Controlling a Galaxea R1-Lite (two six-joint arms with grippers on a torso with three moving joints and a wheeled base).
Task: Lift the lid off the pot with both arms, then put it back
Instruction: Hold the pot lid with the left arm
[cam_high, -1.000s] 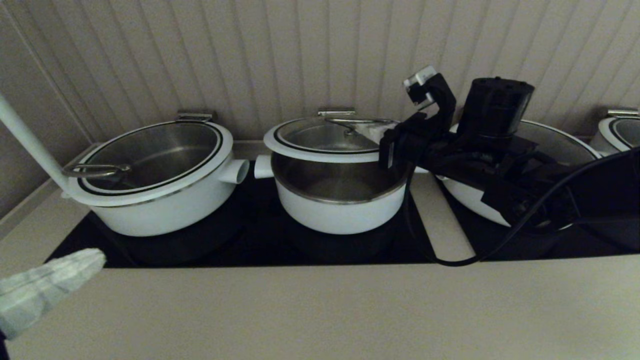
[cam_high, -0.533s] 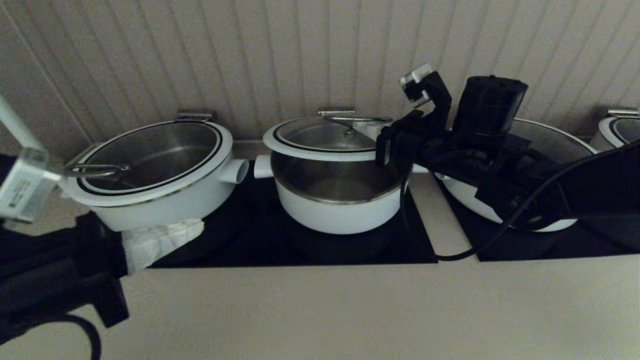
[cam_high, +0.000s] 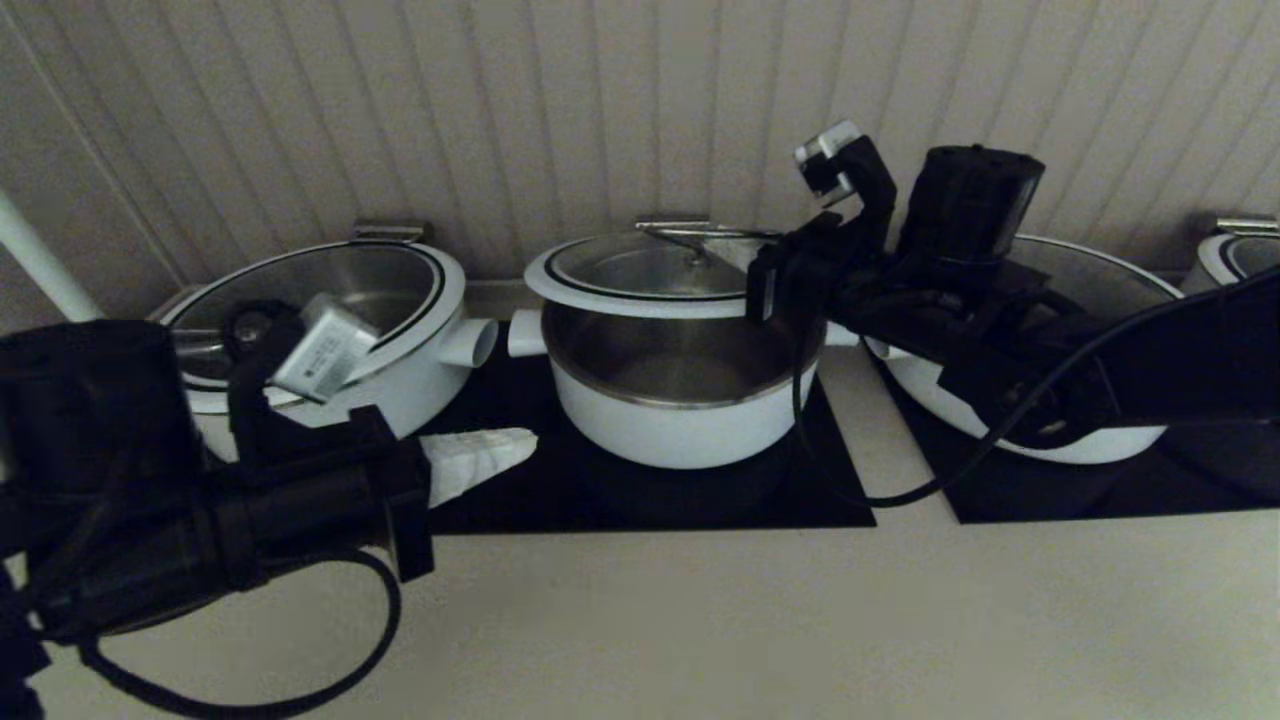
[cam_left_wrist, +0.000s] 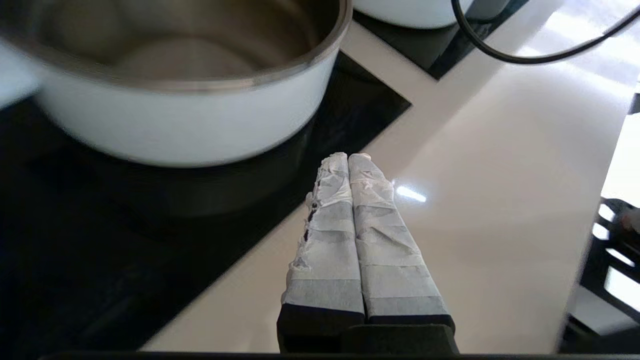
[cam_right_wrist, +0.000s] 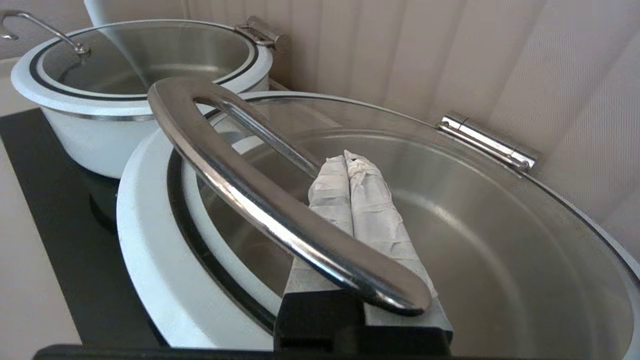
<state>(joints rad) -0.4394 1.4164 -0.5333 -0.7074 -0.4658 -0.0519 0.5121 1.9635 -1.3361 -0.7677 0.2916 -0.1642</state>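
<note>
Nearest me, the left gripper (cam_high: 478, 460) hangs low over the black cooktop panel (cam_high: 500, 500), its white-wrapped fingers (cam_left_wrist: 350, 225) pressed together on nothing, pointing toward the deep round white pot with steel interior (cam_high: 680, 395). Beyond it, the round glass lid with white rim (cam_high: 640, 275) is raised above the pot, tilted up at the front. The right gripper (cam_right_wrist: 345, 162), fingers closed together, is slid under the lid's curved steel handle (cam_right_wrist: 260, 200), whose long axis crosses them.

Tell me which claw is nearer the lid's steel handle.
Right. The right claw is shut, hooked under the steel handle of the lid. The left claw, also shut, hangs low beside the pot, clear of the lid.
</note>
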